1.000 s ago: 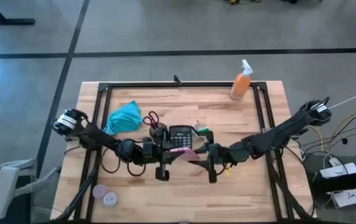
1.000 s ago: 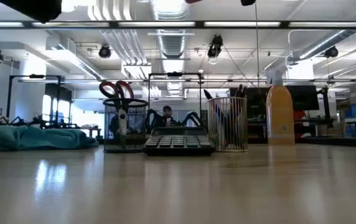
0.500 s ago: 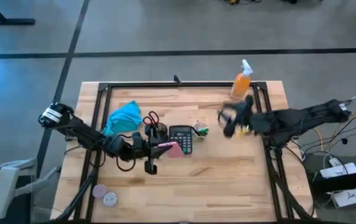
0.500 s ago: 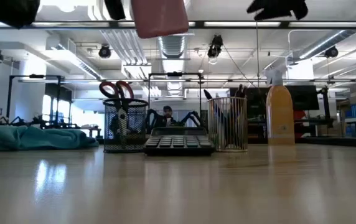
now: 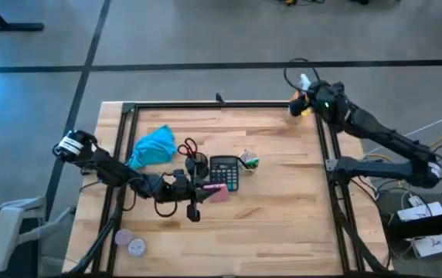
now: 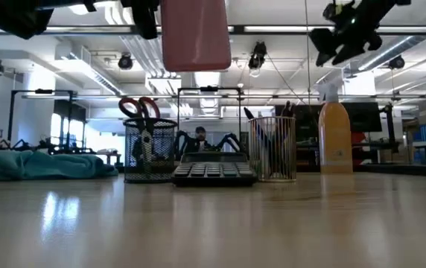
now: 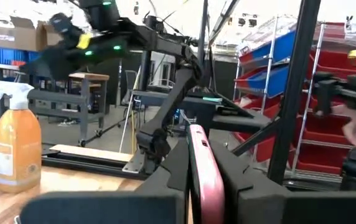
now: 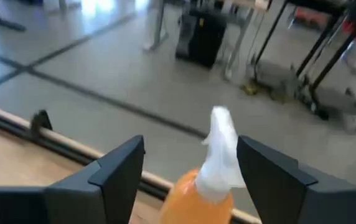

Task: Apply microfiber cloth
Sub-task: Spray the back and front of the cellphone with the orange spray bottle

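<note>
The turquoise microfiber cloth (image 5: 153,147) lies bunched on the table at the far left, also showing in the low view (image 6: 42,164); no gripper touches it. My left gripper (image 5: 205,193) hovers near the table's middle, in front of the black calculator (image 5: 223,171), shut on a flat pink slab (image 6: 195,33). My right gripper (image 5: 307,96) is open at the far right corner. Its fingers stand on either side of the white sprayer head (image 8: 221,146) of the orange spray bottle (image 6: 335,138), apart from it. My left gripper pinches the pink slab's two flat faces (image 7: 201,171) between its two fingers, with the fingers level and pointing toward the table's right. The slab stands on edge and is lifted well clear of the table.
Two wire-mesh cups flank the calculator, one with red scissors (image 5: 192,154) and one with pens (image 5: 248,161). Two small round discs (image 5: 130,242) lie at the near left. A black frame (image 5: 221,106) runs around the wooden tabletop.
My right gripper has left the table's middle, where it met my left gripper at the pink slab, and swung to the far right corner over the spray bottle. My left gripper has kept the slab and drawn it a little toward the table's left.
</note>
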You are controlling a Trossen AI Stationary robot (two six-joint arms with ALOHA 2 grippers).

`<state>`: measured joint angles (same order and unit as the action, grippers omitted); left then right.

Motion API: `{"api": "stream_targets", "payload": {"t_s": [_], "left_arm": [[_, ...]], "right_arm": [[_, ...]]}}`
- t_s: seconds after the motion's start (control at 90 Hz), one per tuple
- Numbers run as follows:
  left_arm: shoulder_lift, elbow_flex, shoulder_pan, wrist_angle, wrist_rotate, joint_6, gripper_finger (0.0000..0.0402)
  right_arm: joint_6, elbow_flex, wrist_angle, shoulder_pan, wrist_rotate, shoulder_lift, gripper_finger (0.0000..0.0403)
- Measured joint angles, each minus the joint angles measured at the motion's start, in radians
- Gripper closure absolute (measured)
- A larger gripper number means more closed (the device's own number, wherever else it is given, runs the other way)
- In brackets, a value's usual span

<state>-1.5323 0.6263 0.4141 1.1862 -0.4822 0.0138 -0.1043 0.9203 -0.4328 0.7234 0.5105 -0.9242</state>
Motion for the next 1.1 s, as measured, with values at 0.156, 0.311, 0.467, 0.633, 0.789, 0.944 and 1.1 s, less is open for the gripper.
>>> {"api": "stream_targets", "payload": {"t_s": [0.156,0.311,0.467,0.633,0.789,0.944,1.1], "left_arm": [[0.001,0.000,-0.004,0.001,-0.007,-0.024,0.0387],[0.001,0.001,-0.009,0.001,-0.011,-0.030,0.0387],[0.001,0.001,-0.011,-0.002,-0.043,-0.039,0.0387],[0.002,0.001,-0.010,-0.010,-0.047,-0.048,0.0387],[0.002,0.001,-0.010,-0.020,-0.055,-0.055,0.0387],[0.006,0.001,-0.010,-0.024,-0.057,-0.054,0.0387],[0.009,0.001,-0.008,-0.023,-0.059,-0.054,0.0387]], "right_arm": [[0.022,0.049,-0.027,0.140,-0.057,-0.095,0.0167],[0.037,0.108,-0.041,0.203,-0.169,-0.195,0.0177],[-0.011,0.182,-0.148,0.240,-0.174,-0.296,0.0193],[-0.006,0.229,-0.224,0.242,-0.181,-0.352,0.0209],[-0.058,0.234,-0.251,0.242,-0.223,-0.352,0.0241],[-0.066,0.234,-0.276,0.242,-0.255,-0.311,0.0292],[-0.022,0.234,-0.329,0.241,-0.262,-0.265,0.0334]]}}
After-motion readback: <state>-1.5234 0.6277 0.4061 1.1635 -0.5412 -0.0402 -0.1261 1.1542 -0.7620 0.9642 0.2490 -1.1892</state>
